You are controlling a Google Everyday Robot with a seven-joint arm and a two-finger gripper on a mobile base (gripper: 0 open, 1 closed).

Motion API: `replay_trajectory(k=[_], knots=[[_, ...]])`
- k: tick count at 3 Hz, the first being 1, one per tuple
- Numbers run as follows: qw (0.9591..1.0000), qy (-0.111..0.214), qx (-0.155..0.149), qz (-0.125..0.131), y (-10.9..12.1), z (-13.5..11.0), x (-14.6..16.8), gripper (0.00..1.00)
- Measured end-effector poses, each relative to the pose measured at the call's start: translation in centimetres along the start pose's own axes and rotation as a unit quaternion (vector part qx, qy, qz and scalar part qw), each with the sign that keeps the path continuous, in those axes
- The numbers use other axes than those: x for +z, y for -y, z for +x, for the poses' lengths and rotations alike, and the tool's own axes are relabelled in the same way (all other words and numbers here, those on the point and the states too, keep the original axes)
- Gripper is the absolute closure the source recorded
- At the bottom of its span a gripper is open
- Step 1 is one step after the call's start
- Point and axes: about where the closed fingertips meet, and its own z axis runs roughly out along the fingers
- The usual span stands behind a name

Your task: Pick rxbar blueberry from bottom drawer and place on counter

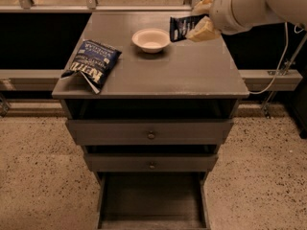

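The rxbar blueberry [181, 27] is a small dark navy wrapper with white print, held in the air above the back right part of the counter [192, 71]. My gripper [200, 19] is shut on its right end, with tan fingers [204, 30] above and below it. The white arm comes in from the upper right. The bottom drawer [151, 202] stands pulled open at the foot of the cabinet, and its inside looks bare.
A white bowl [150, 39] sits on the counter just left of the bar. A blue-and-white chip bag [91, 64] lies at the counter's left edge. Two shallower drawers with knobs [151, 135] sit partly open. A cable [278, 56] hangs at the right.
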Motion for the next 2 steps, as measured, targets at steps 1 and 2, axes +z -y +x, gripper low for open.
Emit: replay_trajectory(k=[1, 2], knots=[[0.997, -0.024, 0.069, 0.024, 0.5, 2.2, -0.2, 1.0], [0.9827, -0.058, 0.176, -0.003, -2.1, 6.0, -0.2, 1.0]])
